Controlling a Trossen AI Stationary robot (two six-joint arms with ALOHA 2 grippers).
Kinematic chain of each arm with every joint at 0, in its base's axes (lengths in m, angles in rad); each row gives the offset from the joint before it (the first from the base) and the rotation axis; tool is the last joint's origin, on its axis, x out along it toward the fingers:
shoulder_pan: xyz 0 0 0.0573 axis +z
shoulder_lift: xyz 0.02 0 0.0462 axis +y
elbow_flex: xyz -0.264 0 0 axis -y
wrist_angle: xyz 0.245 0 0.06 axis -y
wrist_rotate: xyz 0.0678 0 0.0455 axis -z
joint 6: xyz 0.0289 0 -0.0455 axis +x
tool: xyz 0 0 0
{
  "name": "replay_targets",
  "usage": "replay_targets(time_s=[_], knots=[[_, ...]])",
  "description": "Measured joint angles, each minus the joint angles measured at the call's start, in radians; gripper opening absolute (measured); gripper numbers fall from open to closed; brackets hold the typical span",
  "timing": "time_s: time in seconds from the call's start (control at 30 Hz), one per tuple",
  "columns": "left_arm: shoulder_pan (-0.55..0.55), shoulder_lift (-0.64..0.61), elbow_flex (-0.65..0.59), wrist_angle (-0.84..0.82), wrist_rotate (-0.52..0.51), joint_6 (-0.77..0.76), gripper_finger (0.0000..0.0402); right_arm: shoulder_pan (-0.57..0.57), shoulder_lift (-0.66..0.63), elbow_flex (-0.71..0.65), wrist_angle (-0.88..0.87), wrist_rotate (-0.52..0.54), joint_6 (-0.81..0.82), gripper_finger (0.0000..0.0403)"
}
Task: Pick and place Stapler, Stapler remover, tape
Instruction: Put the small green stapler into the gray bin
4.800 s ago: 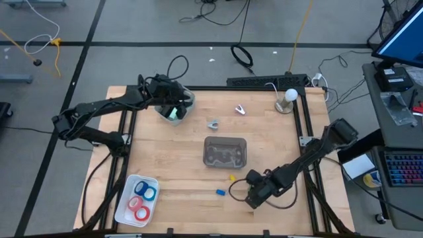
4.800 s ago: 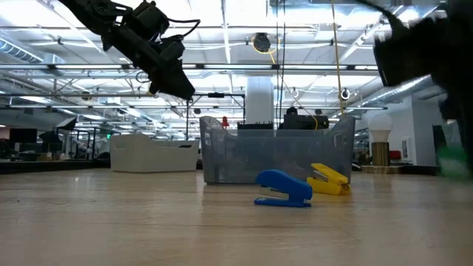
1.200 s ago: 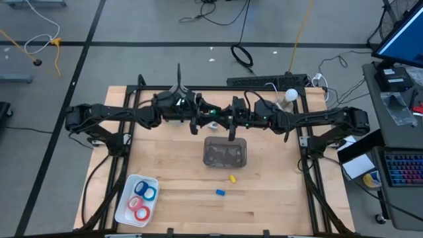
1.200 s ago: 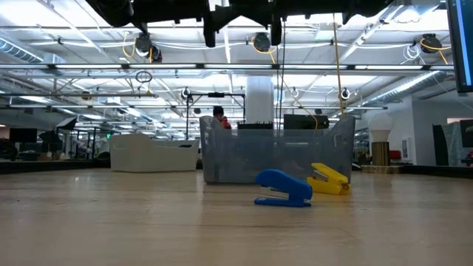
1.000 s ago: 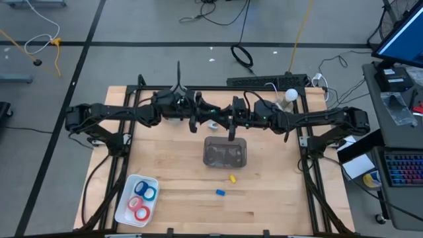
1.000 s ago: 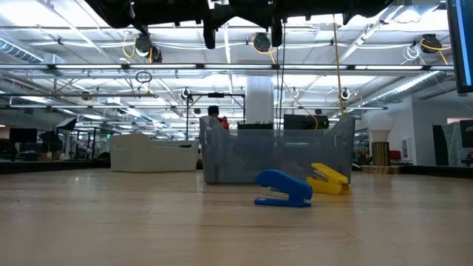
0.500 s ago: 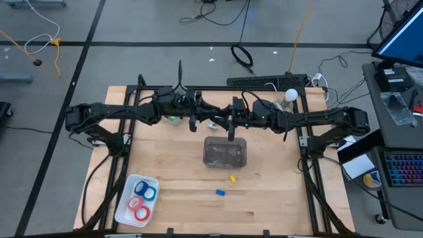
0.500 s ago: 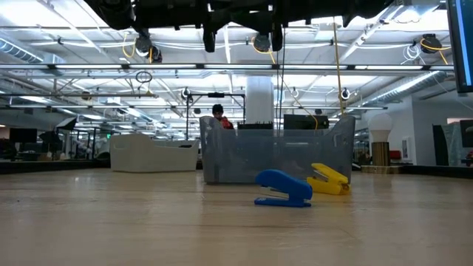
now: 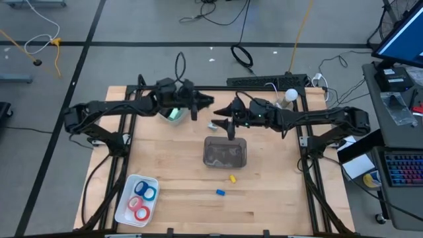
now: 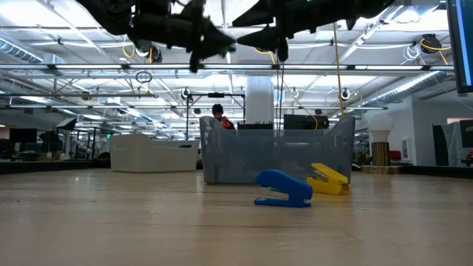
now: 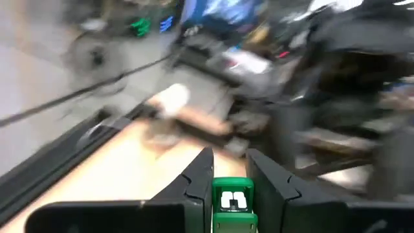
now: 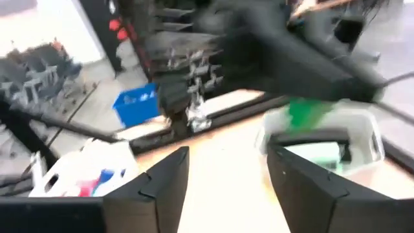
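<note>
left gripper [image 11: 228, 178]: pinching green stapler [image 11: 231, 202], above table [image 9: 165, 172] | right gripper [image 12: 226, 162]: spread, empty, facing left gripper, above clear bin [image 9: 225, 152] | blue stapler [image 10: 283, 188], yellow stapler [image 10: 327, 179]: below, beside bin | tape [image 9: 141, 201]: in white tray [image 9: 124, 208], well apart
</note>
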Motion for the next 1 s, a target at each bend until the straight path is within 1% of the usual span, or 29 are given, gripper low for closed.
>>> replay_targets(time_s=[0.13, 0.2, 0.27, 0.37, 0.43, 0.5, 0.57, 0.63, 0.73, 0.87, 1.0], knots=[[0.051, -0.037, 0.000, -0.229, -0.111, 0.027, 0.0069, -0.015, -0.011, 0.002, -0.066, 0.004, -0.001, 0.0228], [0.082, -0.044, 0.000, -0.334, -0.198, 0.032, 0.0069, -0.021, -0.021, 0.000, -0.096, 0.007, -0.004, 0.0235], [0.119, -0.040, 0.000, -0.440, -0.276, 0.026, 0.0069, -0.028, -0.023, 0.002, -0.086, 0.006, -0.014, 0.0239], [0.172, -0.015, 0.000, -0.528, -0.354, -0.012, 0.0069, -0.037, -0.022, 0.001, -0.086, 0.005, -0.026, 0.0242], [0.199, 0.015, -0.001, -0.581, -0.387, -0.034, 0.0069, -0.043, -0.022, 0.001, -0.081, 0.006, -0.027, 0.0242], [0.220, 0.044, -0.003, -0.569, -0.389, -0.018, 0.0069, -0.050, -0.022, 0.001, -0.080, 0.006, -0.027, 0.0241], [0.229, 0.074, 0.001, -0.515, -0.377, 0.039, 0.0069, -0.054, -0.022, 0.001, -0.081, 0.006, -0.027, 0.0239], [0.233, 0.111, 0.001, -0.495, -0.362, 0.097, 0.0069, -0.060, -0.022, 0.001, -0.080, 0.005, -0.027, 0.0239], [0.236, 0.164, 0.000, -0.454, -0.366, 0.140, 0.0069, -0.065, -0.022, 0.001, -0.081, 0.006, -0.025, 0.0240], [0.238, 0.222, 0.000, -0.412, -0.441, 0.149, 0.0078, -0.065, -0.022, 0.001, -0.081, 0.006, -0.024, 0.0242], [0.244, 0.267, 0.000, -0.376, -0.458, 0.178, 0.0072, -0.064, -0.022, 0.000, -0.080, 0.006, -0.024, 0.0242]])
